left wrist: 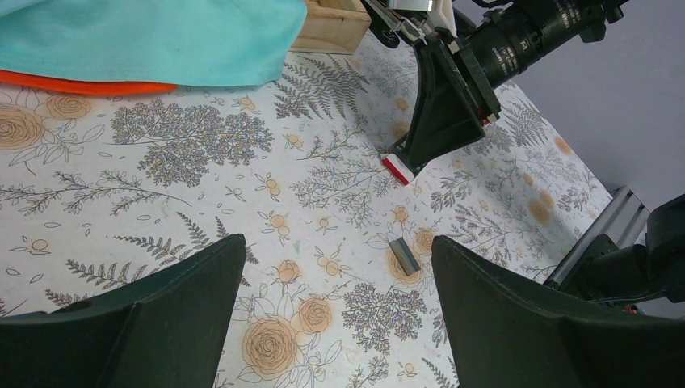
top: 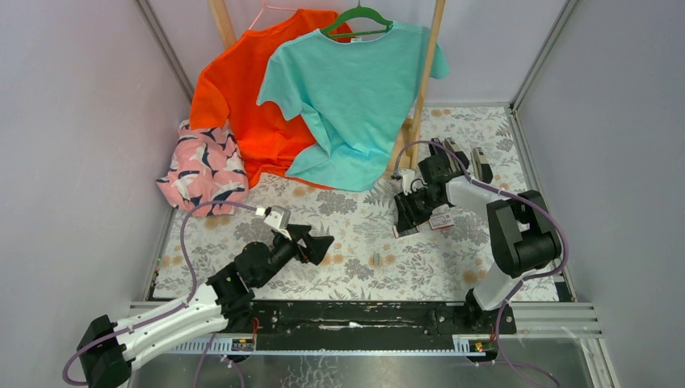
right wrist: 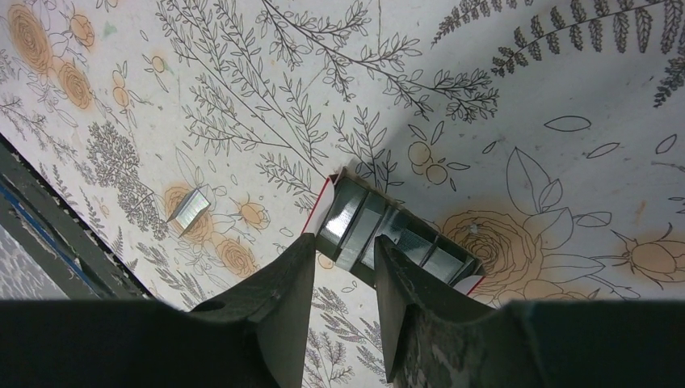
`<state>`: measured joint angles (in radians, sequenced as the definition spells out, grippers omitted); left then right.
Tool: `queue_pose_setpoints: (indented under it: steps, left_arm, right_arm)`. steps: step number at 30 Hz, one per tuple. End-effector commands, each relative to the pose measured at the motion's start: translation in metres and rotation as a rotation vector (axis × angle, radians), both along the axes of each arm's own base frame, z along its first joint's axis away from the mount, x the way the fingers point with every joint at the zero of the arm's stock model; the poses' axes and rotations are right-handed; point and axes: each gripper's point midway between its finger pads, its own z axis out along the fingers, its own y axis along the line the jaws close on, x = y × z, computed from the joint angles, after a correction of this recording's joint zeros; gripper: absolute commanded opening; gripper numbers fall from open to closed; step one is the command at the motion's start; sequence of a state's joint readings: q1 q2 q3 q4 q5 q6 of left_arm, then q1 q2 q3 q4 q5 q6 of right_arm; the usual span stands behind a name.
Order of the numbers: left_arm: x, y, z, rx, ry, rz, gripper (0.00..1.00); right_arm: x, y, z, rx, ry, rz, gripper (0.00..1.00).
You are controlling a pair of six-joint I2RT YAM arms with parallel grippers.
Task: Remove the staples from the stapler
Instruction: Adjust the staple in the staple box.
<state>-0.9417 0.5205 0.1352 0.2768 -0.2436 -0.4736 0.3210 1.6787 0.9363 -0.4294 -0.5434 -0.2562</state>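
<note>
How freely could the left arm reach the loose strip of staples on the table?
Probably yes: the left gripper is open, the staples lie bare just ahead of it, and the right gripper is at the box farther off.

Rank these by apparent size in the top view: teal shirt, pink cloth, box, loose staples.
1. teal shirt
2. pink cloth
3. box
4. staples, a tiny strip

The differences are plain. Nearness to the camera would not change the order.
</note>
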Motion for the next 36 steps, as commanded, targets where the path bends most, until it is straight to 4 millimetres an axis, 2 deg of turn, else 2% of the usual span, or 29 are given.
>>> queue_pose_setpoints:
  steps: [1,10,36]
  left_arm:
    - [0.003,0.004,0.002,0.002,-0.015,0.02,0.92]
    - [0.003,0.004,0.001,0.003,-0.013,0.022,0.92]
    - [0.003,0.004,0.0,0.005,-0.013,0.02,0.92]
  right_arm:
    - [-0.005,0.008,0.003,0.034,0.023,0.017,0.4]
    - [-0.005,0.011,0.009,0.063,0.009,0.025,0.4]
    - [-0.012,0.02,0.01,0.102,0.04,0.053,0.39]
